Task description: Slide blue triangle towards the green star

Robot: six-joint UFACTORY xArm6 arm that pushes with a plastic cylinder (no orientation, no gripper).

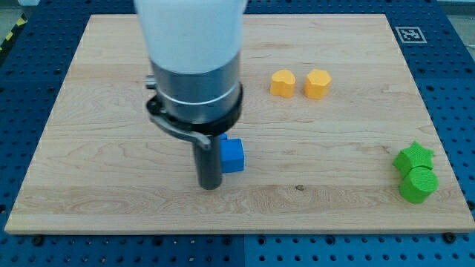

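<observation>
Meanwhile, my tip (pixel 211 185) stood against the blue triangle's (pixel 232 155) left side — no claw, nothing held.
Far right, the green star (pixel 413 156) touched a green cylinder (pixel 418 184); no containers showed.

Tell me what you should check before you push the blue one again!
1. My tip sits at the blue block's left side: ok.
2. Tip touching blue block: cannot tell.
3. Green star in sight, far at the view's right: ok.
4. Board between them free of blocks: ok.
5. Two yellow blocks above the path, out of the way: ok.
6. Green cylinder touches the star, might get bumped: not ok.
</observation>
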